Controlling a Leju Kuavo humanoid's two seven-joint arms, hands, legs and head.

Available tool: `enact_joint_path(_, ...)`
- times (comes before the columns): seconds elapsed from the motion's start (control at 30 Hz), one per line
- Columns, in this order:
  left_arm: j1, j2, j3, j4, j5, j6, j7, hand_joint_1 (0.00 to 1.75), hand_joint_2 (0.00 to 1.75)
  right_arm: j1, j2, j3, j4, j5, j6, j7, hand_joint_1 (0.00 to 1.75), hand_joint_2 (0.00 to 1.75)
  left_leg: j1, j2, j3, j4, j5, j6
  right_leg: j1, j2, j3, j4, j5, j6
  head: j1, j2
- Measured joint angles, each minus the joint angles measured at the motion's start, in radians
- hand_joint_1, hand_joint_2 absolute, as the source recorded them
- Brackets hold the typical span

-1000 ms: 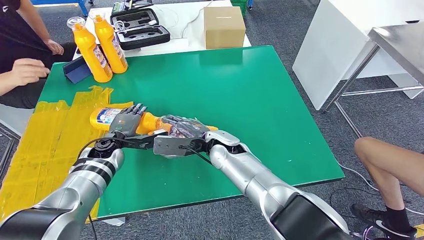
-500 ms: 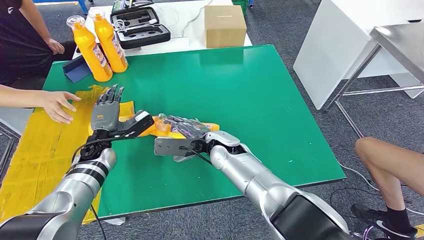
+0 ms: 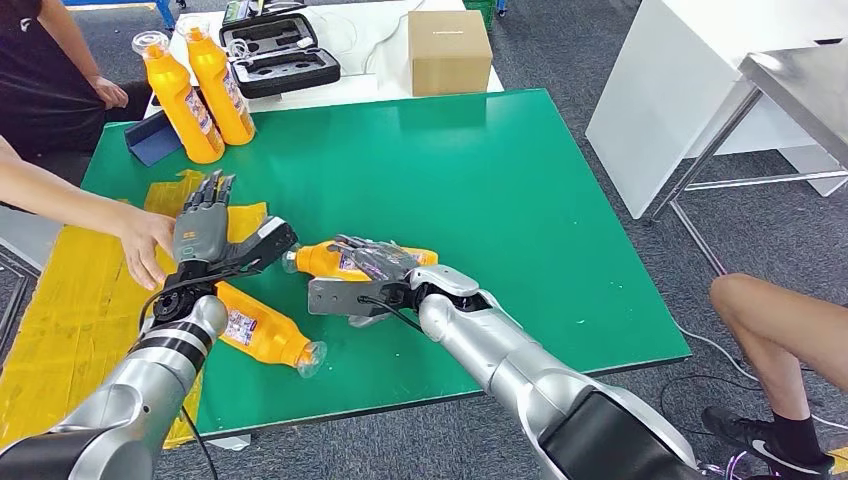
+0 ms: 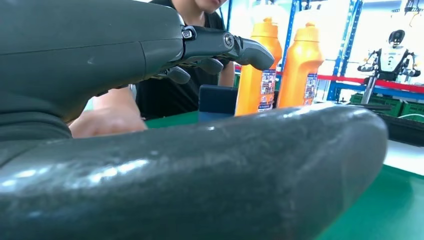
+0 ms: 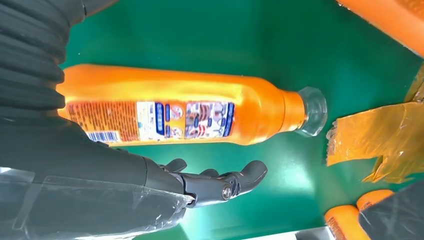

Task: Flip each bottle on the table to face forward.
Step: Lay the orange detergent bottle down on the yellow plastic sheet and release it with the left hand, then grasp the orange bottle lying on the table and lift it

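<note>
Front bottle (image 3: 262,333): I log one orange bottle lying on its side on the green table (image 3: 520,200), just below my left fingers, clear cap toward the table's near edge, label showing.

Right hand (image 3: 368,262): I see it laid over the middle bottle with fingers spread and loosely curled, nothing grasped; in the right wrist view the fingertips (image 5: 247,175) stand apart from the bottle's side.

Middle bottle (image 5: 180,112): orange, lying flat under my right fingers, clear cap pointing toward my left hand, printed label and barcode turned up to the wrist camera.

Left hand (image 3: 200,225): raised off the table, released, fingers straight and apart, thumb out to the side, holding nothing.

Yellow sheet (image 3: 90,290): crinkled plastic on the table's left part, under and beyond my left fingers.

Person's hand (image 3: 148,245): reaching over the yellow sheet, just beside my left fingers.

Standing bottles (image 3: 200,90): two orange bottles upright, side by side, well beyond my left fingertips, by the far corner.

Blue holder (image 3: 155,140): touching the standing bottles' base.

Black case (image 3: 280,55): open, farther back.

Cardboard box (image 3: 448,52): farthest, well beyond my right fingers.
</note>
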Motion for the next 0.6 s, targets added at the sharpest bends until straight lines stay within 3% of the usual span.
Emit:
enact_joint_path(0.3,0.025,-0.031,0.061,-0.062,0.247,-0.045,-0.206,0.0,0.0,-0.044,-0.001,0.003,0.051,0.137,-0.132,0.128,0.0,1.75,0.0,0.0,0.0,0.0,0.0,0.0,0.0,0.0,0.0,0.0,0.0,0.0,0.0,0.0)
enact_joint_path(0.6,0.032,-0.063,0.079,-0.119,0.327,-0.075,-0.261,0.0,0.0,-0.084,0.001,0.003,0.108,0.181,-0.134,0.175,0.0,1.75,0.0,0.0,0.0,0.0,0.0,0.0,0.0,0.0,-0.001,0.0,0.0,0.0,0.0,0.0)
